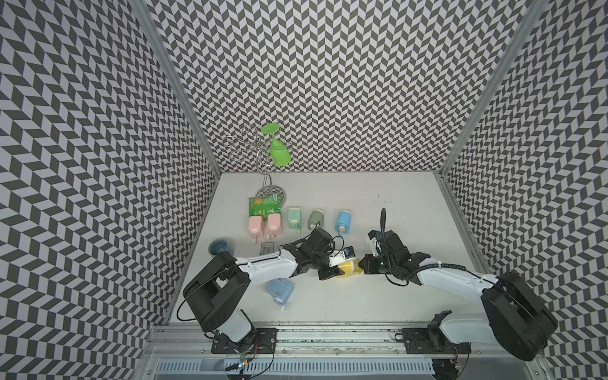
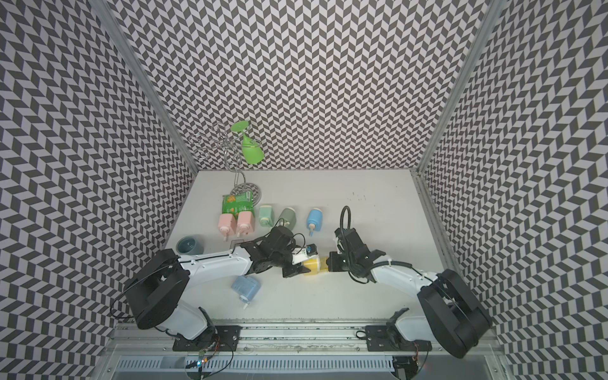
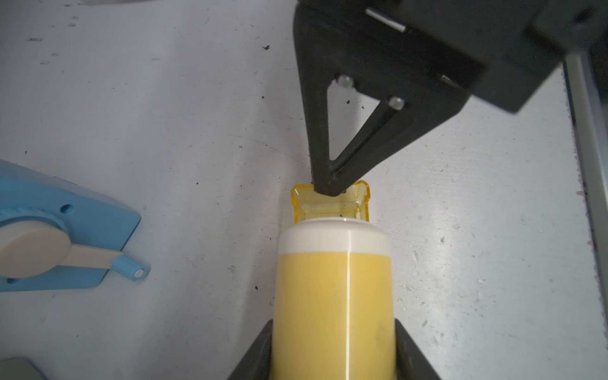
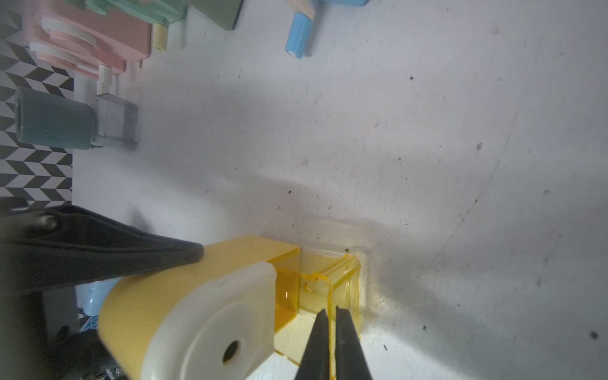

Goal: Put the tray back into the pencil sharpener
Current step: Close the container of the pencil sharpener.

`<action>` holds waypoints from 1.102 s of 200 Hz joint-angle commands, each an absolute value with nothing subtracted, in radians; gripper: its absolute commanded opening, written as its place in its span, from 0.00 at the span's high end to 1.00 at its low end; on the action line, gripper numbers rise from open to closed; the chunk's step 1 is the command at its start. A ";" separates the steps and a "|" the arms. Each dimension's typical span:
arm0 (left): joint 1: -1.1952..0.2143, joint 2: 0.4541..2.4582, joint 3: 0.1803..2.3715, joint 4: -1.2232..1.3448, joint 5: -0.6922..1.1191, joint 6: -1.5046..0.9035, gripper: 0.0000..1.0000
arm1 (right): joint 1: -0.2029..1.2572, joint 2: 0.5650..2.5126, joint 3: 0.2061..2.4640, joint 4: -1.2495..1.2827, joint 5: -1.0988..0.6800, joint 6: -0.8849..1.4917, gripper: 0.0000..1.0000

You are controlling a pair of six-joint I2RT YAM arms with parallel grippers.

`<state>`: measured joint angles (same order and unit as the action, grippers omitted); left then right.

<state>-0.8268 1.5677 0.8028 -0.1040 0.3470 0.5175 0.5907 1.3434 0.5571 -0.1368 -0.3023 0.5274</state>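
White scuffed surface point(image 1: 329, 302), boxed on three sides by black-and-white chevron walls point(image 1: 329, 82).
Dark specks across it. Just 6 o'clock of centre lies the yellow plastic pencil sharpener with white face point(image 1: 347, 268), left jaws clamped on its body; clear yellow tray point(image 3: 330, 207) half in its slot, jutting toward 3 o'clock. Right jaws closed, tips at the tray's end wall.

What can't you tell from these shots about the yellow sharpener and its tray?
How deep the tray sits: sharpener body hides its inner end, left wrist view.
Whether the right pincer pinches a tray wall or only presses it: tips overlap it, right wrist view.
Both top views: tray too small.
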 commanded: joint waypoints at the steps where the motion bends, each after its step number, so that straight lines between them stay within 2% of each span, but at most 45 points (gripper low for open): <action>1: -0.836 1.584 0.830 -0.075 0.342 0.514 0.94 | 0.591 1.352 0.552 -0.072 -0.368 0.525 0.91; 24: -0.836 1.584 0.828 -0.066 0.338 0.512 0.94 | 0.589 1.352 0.558 -0.070 -0.399 0.517 0.87; 64: -0.837 1.580 0.818 -0.065 0.321 0.514 0.94 | 0.524 1.244 0.542 -0.126 -0.312 0.518 0.78; 91: -0.836 1.576 0.816 -0.062 0.317 0.514 0.95 | 0.494 1.235 0.505 -0.108 -0.243 0.540 0.81; 124: -0.836 1.571 0.815 -0.063 0.316 0.513 0.95 | 0.509 1.328 0.506 -0.045 -0.361 0.523 0.86; 220: -0.836 1.577 0.812 -0.051 0.321 0.507 0.97 | 0.569 1.440 0.497 0.089 -0.522 0.528 0.87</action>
